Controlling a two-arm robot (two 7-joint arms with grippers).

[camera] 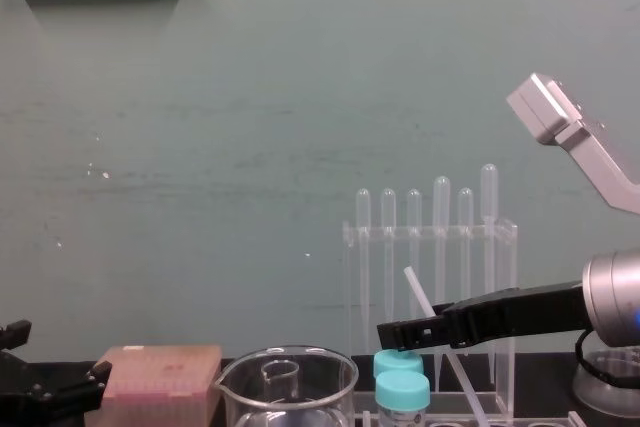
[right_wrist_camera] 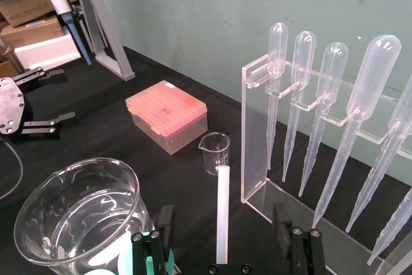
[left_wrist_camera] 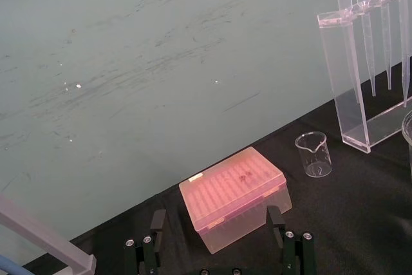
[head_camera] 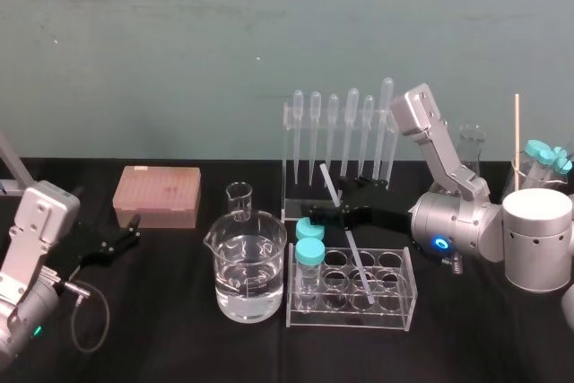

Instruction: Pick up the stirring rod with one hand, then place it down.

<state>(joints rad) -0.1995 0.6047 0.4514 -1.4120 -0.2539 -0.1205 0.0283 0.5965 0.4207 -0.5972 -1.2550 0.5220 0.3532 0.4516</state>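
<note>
Two capped tubes [head_camera: 309, 262] shared the rack [head_camera: 401, 300] with the tilted stirring rod [head_camera: 352, 244]'s lower end. The right end effector [head_camera: 328, 203] straddled the rod, fingers released. Clear liquid half-filled the neighbouring beaker [head_camera: 247, 262]. The left end effector [head_camera: 126, 238] sat open.

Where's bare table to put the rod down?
Free: black cloth between the left gripper and the large beaker, in front of the tip box. Crowded: the right gripper and stirring rod are boxed in by the tube rack, pipette rack and capped tubes.
</note>
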